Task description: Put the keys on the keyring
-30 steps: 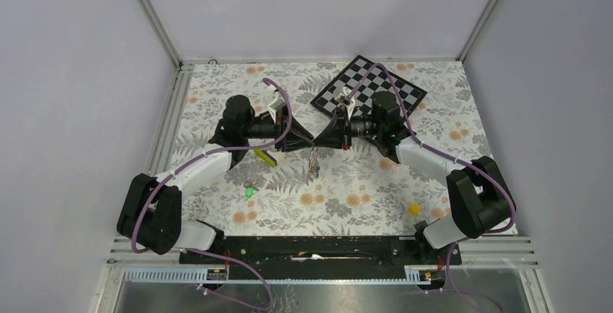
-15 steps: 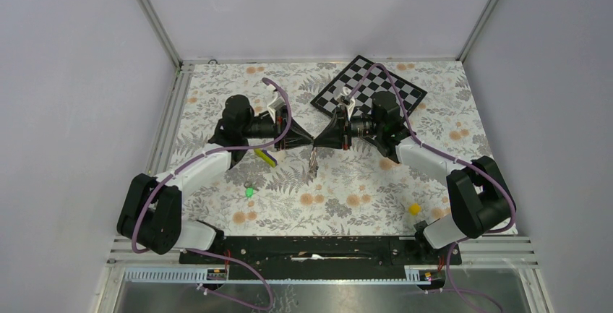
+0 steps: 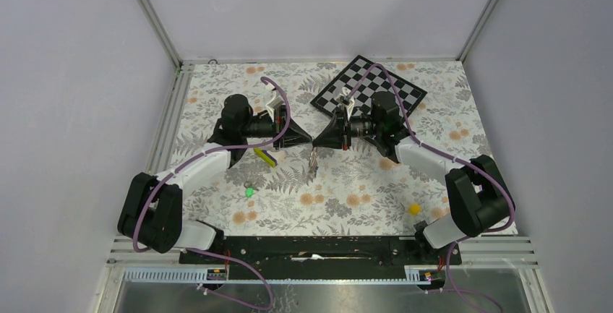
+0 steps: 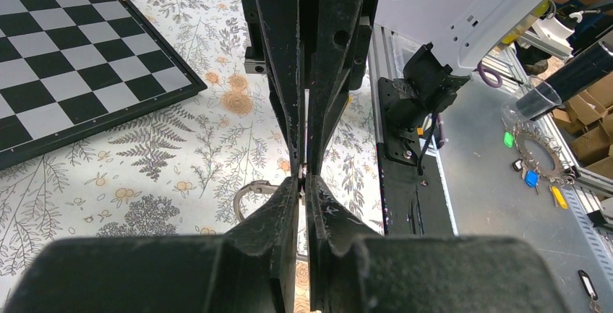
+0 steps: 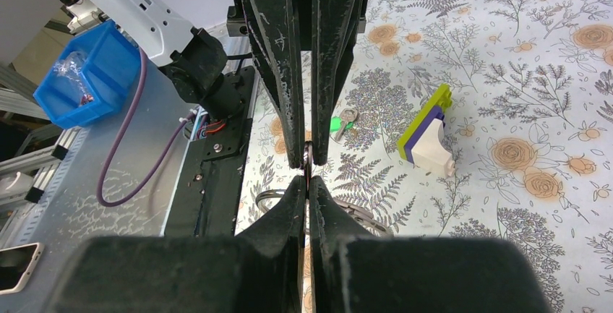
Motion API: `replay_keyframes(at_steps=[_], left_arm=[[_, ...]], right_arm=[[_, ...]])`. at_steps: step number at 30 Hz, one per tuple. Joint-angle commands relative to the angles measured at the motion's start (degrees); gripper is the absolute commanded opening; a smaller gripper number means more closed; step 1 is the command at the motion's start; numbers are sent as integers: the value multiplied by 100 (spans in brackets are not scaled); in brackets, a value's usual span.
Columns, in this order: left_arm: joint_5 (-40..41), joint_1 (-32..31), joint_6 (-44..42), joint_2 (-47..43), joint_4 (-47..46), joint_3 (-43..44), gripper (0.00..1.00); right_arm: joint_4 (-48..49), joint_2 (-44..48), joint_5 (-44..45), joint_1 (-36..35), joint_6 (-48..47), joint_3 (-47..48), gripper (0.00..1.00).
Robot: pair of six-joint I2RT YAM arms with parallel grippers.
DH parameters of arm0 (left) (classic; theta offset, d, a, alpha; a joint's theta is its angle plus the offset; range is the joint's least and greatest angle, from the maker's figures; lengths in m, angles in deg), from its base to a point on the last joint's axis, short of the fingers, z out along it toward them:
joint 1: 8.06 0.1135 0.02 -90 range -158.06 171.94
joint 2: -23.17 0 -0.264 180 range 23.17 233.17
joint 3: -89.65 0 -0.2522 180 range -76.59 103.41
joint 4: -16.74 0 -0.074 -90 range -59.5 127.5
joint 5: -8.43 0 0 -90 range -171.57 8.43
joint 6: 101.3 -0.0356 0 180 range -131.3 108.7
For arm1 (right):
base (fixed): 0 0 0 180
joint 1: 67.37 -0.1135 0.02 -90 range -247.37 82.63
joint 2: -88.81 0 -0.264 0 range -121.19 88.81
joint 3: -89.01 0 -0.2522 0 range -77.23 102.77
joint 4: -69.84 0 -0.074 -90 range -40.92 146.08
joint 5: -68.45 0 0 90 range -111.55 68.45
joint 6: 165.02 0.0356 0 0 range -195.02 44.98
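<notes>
My left gripper (image 3: 309, 140) and right gripper (image 3: 319, 140) meet tip to tip above the middle of the table. Both are shut on the thin silver keyring (image 3: 314, 155), which hangs below the tips with a small bunch of keys. In the left wrist view my gripper (image 4: 303, 180) pinches a thin metal edge, and an arc of the keyring (image 4: 244, 191) shows beside it. In the right wrist view my gripper (image 5: 309, 181) also pinches a thin edge, with the keyring (image 5: 269, 199) curving out to the left. A green key (image 3: 249, 191) lies loose on the mat and also shows in the right wrist view (image 5: 340, 123).
A yellow-white-purple wedge block (image 3: 266, 156) lies under the left arm and shows in the right wrist view (image 5: 428, 131). A small yellow cube (image 3: 414, 209) sits at the front right. A chessboard (image 3: 394, 95) lies at the back, partly under the right arm.
My left gripper has closed. The right gripper and the hanging bunch stay nearly where they were.
</notes>
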Motion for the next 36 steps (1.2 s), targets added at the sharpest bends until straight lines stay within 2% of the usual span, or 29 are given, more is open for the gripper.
replay_keyframes(at_steps=[1, 11, 23, 28, 33, 34, 36], left_arm=[[-128, 1, 49, 49, -282, 57, 11], [-194, -44, 102, 89, -302, 73, 0], [-78, -61, -30, -26, -254, 21, 0], [59, -33, -389, -128, 170, 141, 0], [121, 146, -708, -191, 545, 261, 0], [160, 202, -775, -217, 617, 285, 0], [270, 314, -997, -284, 870, 365, 0]], right_arm=[[252, -4, 23, 34, -32, 138, 0], [195, 5, 85, 33, -75, 150, 0], [-74, -13, 263, 33, -287, 190, 2], [-345, 4, 302, 33, -546, 249, 17], [-1045, 99, 460, 46, -1182, 376, 39], [-1197, 130, 571, 58, -1360, 405, 47], [-1534, 186, 772, 76, -1683, 498, 53]])
